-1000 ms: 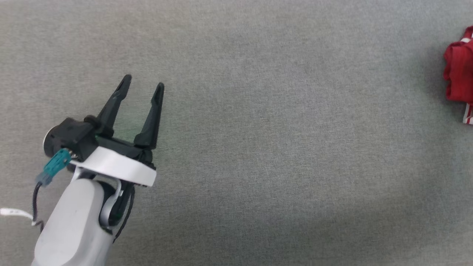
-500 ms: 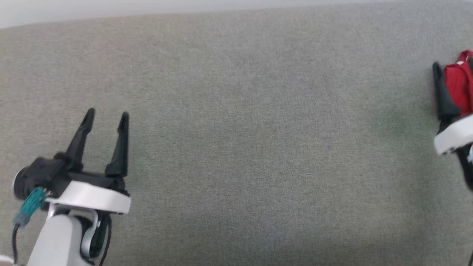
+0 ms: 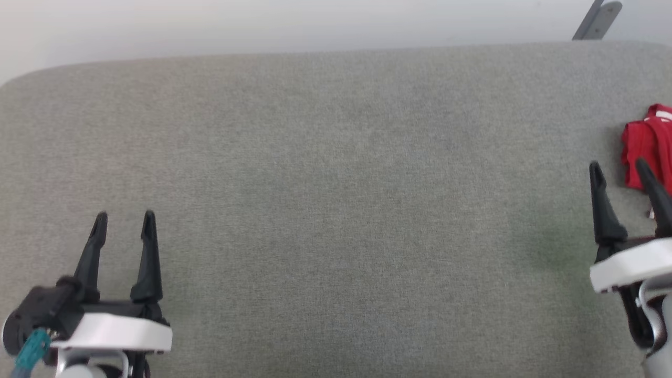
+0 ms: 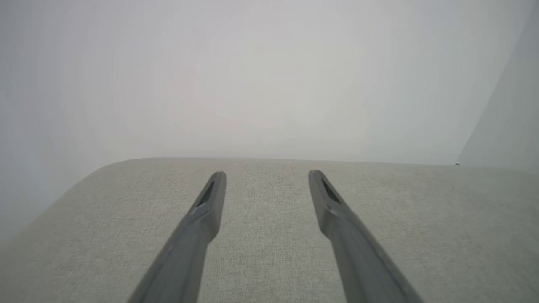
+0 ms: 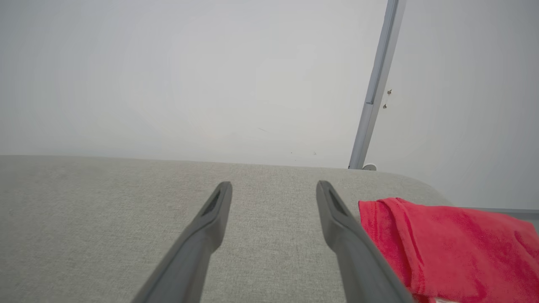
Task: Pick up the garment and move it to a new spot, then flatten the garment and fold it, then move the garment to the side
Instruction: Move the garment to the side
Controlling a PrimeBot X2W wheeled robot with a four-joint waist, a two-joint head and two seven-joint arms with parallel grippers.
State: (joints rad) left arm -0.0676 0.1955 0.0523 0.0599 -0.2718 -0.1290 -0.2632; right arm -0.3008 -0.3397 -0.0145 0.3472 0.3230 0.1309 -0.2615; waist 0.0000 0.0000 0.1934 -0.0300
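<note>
Red cloth, the garment lies bunched at the right edge of the head view, a little above mid-height, on the grey tabletop. A bit of white shows at its top. In the right wrist view it sits at the lower right, rumpled, near the tabletop's rounded far corner.

Just below it in the head view, at the lower right, the right jaws stand released, and nothing is between the two dark fingers. One finger crosses the garment's lower edge in that view. In the right wrist view the cloth lies just beside the right-hand finger, outside the gap. Whether the finger touches the cloth I cannot tell.

Well apart, at the lower left of the head view, the left jaws are also released, their fingers pointing up the frame over bare tabletop.

Beyond the tabletop's far edge is a pale wall, with a grey post at the upper right.
</note>
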